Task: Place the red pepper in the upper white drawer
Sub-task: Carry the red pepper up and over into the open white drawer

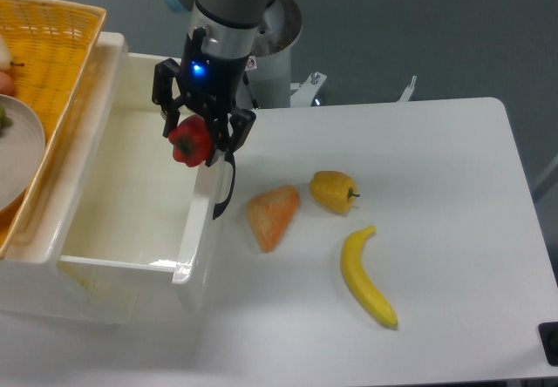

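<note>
My gripper is shut on the red pepper and holds it in the air above the right part of the open upper white drawer, close to its front panel. The pepper is glossy red and sits between the two black fingers. The drawer is a large white plastic box pulled out to the left of the table, and its inside looks bare. Its curved black handle shows on the front panel just below the gripper.
An orange wedge-shaped piece, a yellow pepper and a banana lie on the white table right of the drawer. A yellow wicker basket with a white plate sits at the far left.
</note>
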`<control>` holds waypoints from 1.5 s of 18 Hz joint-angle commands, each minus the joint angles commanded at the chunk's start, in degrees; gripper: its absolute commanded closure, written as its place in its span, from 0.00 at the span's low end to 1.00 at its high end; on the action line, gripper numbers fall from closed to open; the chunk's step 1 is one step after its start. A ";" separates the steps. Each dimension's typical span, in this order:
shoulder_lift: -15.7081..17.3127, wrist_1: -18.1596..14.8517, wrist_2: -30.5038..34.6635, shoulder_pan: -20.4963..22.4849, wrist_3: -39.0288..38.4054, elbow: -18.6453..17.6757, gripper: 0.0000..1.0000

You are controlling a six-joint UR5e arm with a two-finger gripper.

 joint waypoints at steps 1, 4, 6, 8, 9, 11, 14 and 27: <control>-0.09 0.00 0.80 -0.80 0.09 0.09 0.48; -0.44 -0.35 1.07 -1.16 0.09 0.00 0.48; -0.35 -0.44 1.34 -1.42 0.00 0.00 0.48; -0.35 -1.49 2.47 -1.42 0.00 0.00 0.48; -0.35 -1.84 2.83 -1.51 0.00 0.00 0.48; -0.27 -2.11 2.74 -1.51 -0.52 -0.09 0.48; 0.09 -2.72 2.83 -1.51 -2.10 -0.70 0.48; -0.88 -3.87 0.98 -4.06 -9.57 -1.76 0.48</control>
